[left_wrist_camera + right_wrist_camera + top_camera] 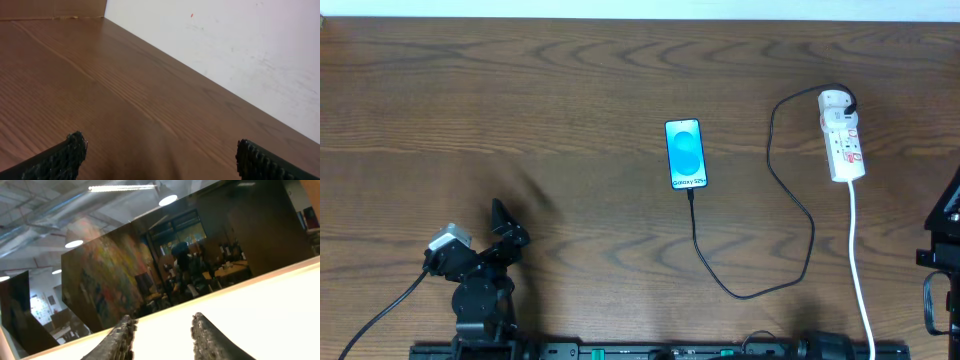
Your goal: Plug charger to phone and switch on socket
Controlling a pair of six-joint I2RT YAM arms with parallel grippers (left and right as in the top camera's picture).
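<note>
The right gripper points up in the picture. Its two dark, bumpy fingers are apart, and nothing is between them. Behind them is a wide white surface. Past that is a big dim room with a colourful wall, round lamps, a long light and a person.

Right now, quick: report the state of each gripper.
Left gripper: open wide, holding nothing.
Right gripper: open, holding nothing.
</note>
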